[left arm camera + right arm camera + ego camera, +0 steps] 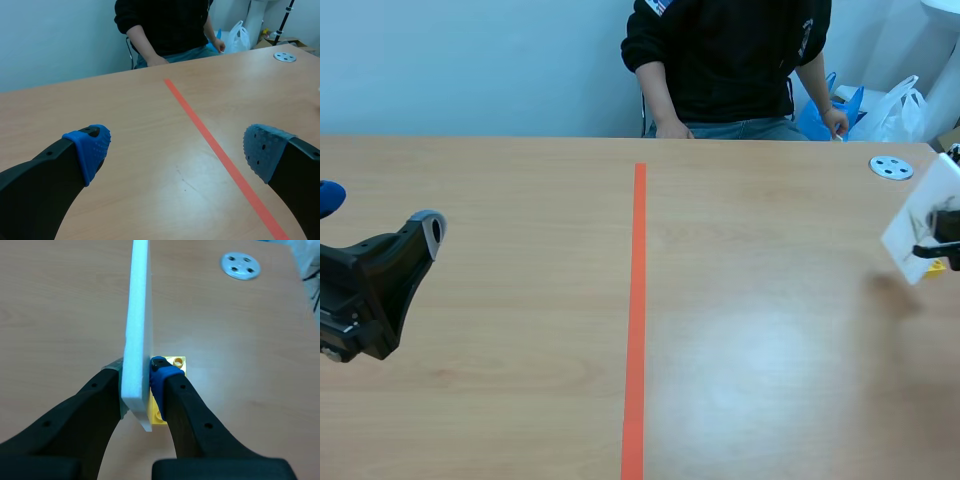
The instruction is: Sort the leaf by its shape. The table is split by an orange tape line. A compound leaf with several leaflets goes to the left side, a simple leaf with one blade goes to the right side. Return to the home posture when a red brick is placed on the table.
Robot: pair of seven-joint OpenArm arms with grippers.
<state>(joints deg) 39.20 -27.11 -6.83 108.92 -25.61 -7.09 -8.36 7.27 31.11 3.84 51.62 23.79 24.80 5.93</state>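
My right gripper point(136, 374) is shut on a white foam board point(139, 315) that stands upright and is seen edge-on; a yellow brick point(167, 390) sits at the board's foot, beside the blue pad. In the scene view the white board point(918, 228) hangs tilted above the table's right edge, held by the right gripper point(933, 250). No leaf picture shows on any face I can see. My left gripper point(378, 214) is open over the table's left side, with nothing between its fingers point(90, 147). The orange tape line point(638, 300) runs down the middle of the table.
A person point(730, 60) sits across the table, hands at its far edge. A round metal disc point(891, 168) lies at the far right corner. White and blue plastic bags point(885, 108) stand behind the table.
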